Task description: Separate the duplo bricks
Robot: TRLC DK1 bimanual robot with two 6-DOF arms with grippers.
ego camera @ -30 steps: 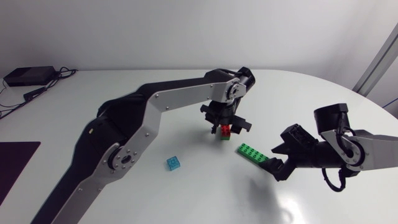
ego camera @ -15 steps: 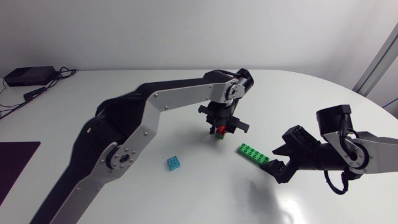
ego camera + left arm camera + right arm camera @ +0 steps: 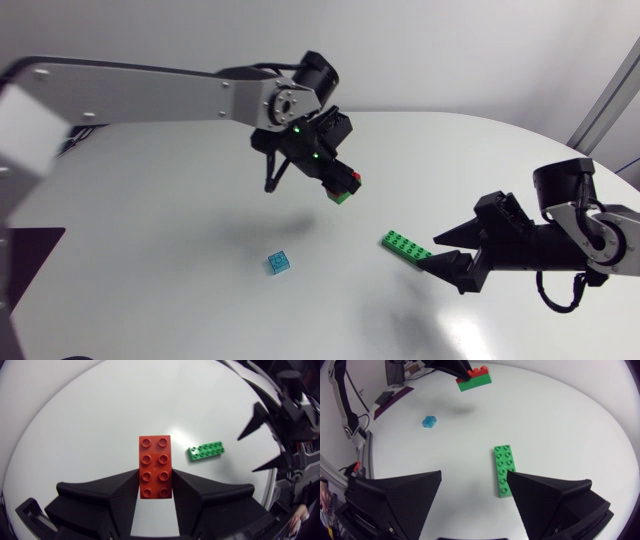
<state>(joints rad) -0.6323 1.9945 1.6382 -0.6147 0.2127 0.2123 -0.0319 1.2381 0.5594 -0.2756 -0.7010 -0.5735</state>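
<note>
The right arm (image 3: 585, 235) lies low over the worktop (image 3: 180, 230). Its right pincer (image 3: 445, 252) points slantwise down at the surface, and its two fingers stand wide apart with nothing between them. Just ahead of its fingertips the long green plate (image 3: 504, 470) lies flat, with two rows of studs facing up, close to the tips but not gripped. Farther ahead of this pincer, and to one side, a small blue brick (image 3: 279, 262) sits alone on the worktop.

Beyond these, the left arm (image 3: 150, 85) is stretched out high. Its left pincer (image 3: 155, 480) is clamped on the long sides of a red brick (image 3: 155, 466) with eight studs. A green brick (image 3: 342, 197) is joined under the red one. The pair hangs tilted in the air above the worktop, with a soft shadow beneath.
</note>
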